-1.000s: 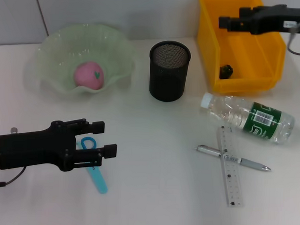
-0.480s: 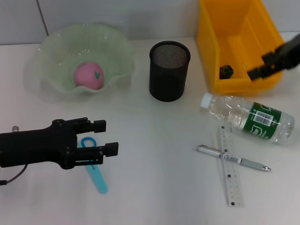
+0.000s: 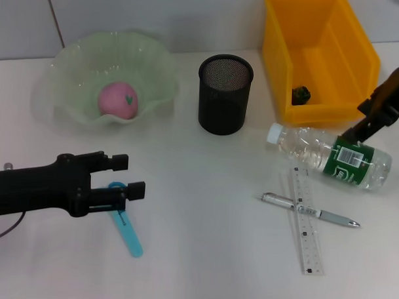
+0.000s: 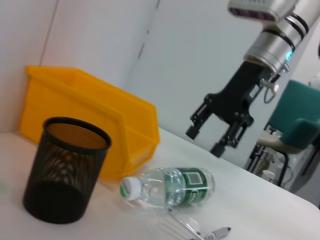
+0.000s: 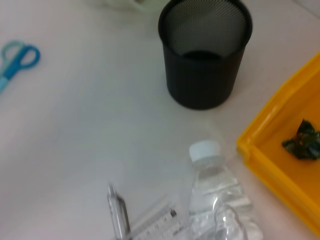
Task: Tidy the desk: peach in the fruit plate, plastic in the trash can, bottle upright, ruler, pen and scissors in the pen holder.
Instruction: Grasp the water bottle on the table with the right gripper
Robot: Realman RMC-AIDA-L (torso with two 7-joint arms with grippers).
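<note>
"Can we see all of the scissors (image 3: 123,219)?"

"No, the left gripper (image 3: 128,175) hides the handles."

"And the right gripper (image 3: 371,122)?"

"It covers some of the bottle (image 3: 330,157). Its arm runs off the picture's edge."

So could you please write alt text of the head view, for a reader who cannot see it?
The right gripper, open, hangs over a plastic bottle lying on its side, while the left gripper, open, hovers at blue scissors. A peach sits in the green fruit plate; pen and ruler lie crossed near an empty mesh pen holder.
</note>
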